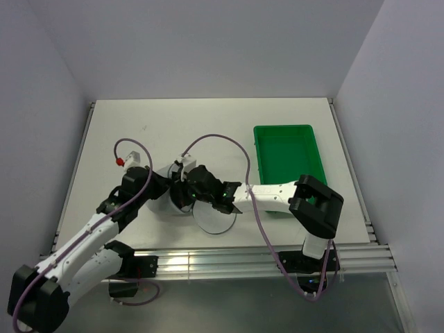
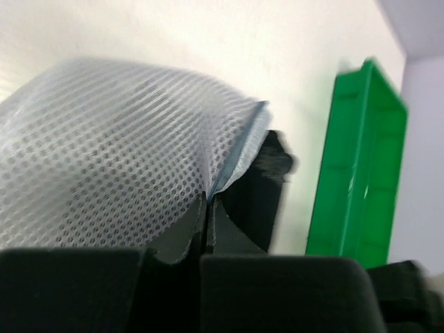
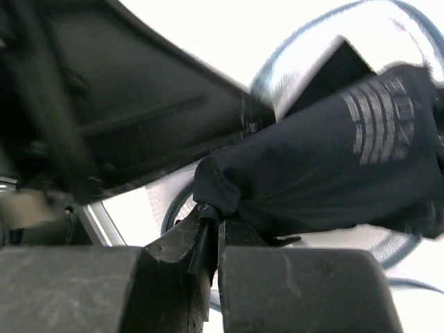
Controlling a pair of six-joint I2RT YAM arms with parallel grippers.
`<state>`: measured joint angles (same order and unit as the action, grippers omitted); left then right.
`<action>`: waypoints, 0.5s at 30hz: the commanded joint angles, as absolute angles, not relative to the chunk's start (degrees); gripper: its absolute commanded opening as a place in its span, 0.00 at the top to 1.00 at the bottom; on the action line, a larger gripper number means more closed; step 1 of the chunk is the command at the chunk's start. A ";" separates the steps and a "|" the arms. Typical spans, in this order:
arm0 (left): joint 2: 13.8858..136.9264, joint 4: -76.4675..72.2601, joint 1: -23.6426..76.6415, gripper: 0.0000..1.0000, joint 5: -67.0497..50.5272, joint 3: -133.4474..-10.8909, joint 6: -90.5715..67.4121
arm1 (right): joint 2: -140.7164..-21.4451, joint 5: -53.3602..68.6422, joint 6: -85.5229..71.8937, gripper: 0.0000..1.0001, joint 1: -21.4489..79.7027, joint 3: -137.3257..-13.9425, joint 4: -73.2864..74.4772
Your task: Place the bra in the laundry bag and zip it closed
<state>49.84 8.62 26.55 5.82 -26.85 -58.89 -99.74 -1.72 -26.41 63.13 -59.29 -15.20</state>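
Observation:
The white mesh laundry bag [image 2: 111,152] lies at the table's near middle [image 1: 173,205], its round lid [image 1: 216,220] flat on the table beside it. My left gripper [image 2: 209,201] is shut on the bag's zipper rim, pinching the mesh edge. My right gripper [image 3: 214,220] is shut on a fold of the black bra [image 3: 333,166], which bunches at the bag's opening [image 1: 208,189], between the two grippers. In the left wrist view a dark piece of bra [image 2: 267,187] shows just past the rim. How far the bra is inside the bag is hidden.
The green tray [image 1: 288,156] stands right of the bag, close behind my right forearm; it also shows in the left wrist view [image 2: 357,159]. The table's front rail [image 1: 208,260] runs just below the bag. Grey walls enclose the table.

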 commanded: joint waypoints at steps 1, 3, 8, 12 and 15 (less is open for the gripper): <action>43.43 17.04 26.54 1.00 15.02 -31.55 -59.41 | -101.94 -2.91 -22.42 1.00 64.42 -64.58 -13.89; 41.67 21.94 26.54 1.00 18.87 -32.43 -60.55 | -103.18 -1.68 -21.45 1.00 64.51 -66.43 -11.87; 39.03 23.74 26.54 1.00 21.10 -31.21 -61.53 | -109.68 1.58 -16.27 1.00 65.65 -76.80 -2.93; 37.53 20.84 26.54 1.00 19.17 -29.45 -61.61 | -113.55 5.87 -13.28 1.00 66.27 -82.08 -0.44; 37.79 20.13 26.54 1.00 18.11 -29.62 -61.87 | -113.64 10.88 -11.87 0.80 66.18 -81.83 -1.05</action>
<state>38.00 23.24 26.17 19.86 -29.47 -60.90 -113.01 3.60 -16.32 64.93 -79.70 -2.46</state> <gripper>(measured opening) 0.026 0.162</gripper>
